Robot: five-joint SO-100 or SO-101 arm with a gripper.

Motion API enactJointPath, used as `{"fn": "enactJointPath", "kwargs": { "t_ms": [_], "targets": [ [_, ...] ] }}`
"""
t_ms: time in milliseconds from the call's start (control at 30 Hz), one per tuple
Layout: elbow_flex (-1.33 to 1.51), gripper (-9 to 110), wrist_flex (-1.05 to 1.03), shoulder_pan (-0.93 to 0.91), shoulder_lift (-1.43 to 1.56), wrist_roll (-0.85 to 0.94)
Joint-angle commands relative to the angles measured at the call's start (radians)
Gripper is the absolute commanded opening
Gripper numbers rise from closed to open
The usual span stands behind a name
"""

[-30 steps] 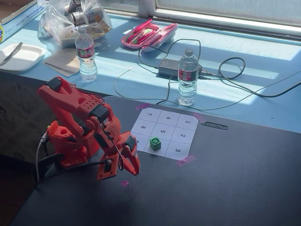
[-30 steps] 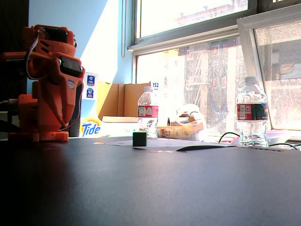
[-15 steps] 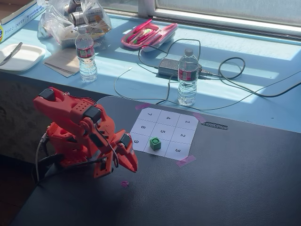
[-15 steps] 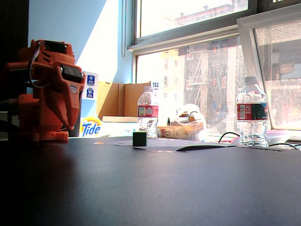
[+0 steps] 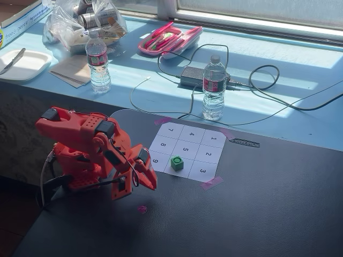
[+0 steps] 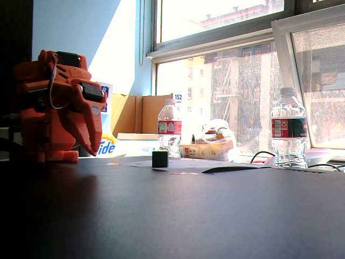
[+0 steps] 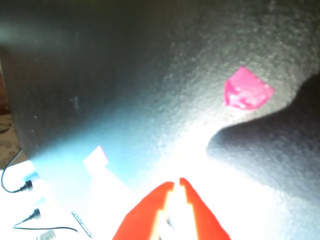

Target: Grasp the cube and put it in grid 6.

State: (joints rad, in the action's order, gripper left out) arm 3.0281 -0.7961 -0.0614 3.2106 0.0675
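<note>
A small green cube (image 5: 177,163) sits on the white numbered grid sheet (image 5: 210,139), in the bottom-middle cell between the 9 and the 3. It shows as a dark cube (image 6: 160,158) in the low fixed view. My orange gripper (image 5: 150,184) is folded back near the arm's base, left of the sheet and apart from the cube. Its jaws are closed and empty, with the tips (image 7: 176,184) nearly touching at the bottom of the wrist view. The cube is out of the wrist view.
A pink tape scrap (image 5: 142,209) lies on the dark mat below the gripper, also in the wrist view (image 7: 246,91). Two water bottles (image 5: 213,88) (image 5: 98,62), a power adapter with cables (image 5: 194,76), a pink case (image 5: 170,40) and a bag stand on the blue ledge behind.
</note>
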Motion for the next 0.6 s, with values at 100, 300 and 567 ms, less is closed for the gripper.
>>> {"fn": "enactJointPath", "kwargs": {
  "t_ms": [100,300,567],
  "targets": [
    [0.029,0,-0.075,0.021,0.063,0.003],
    [0.034,0,-0.144,0.023,0.091,0.005],
    [0.046,0,-0.155,0.029,0.091,0.009]
  ]
}}
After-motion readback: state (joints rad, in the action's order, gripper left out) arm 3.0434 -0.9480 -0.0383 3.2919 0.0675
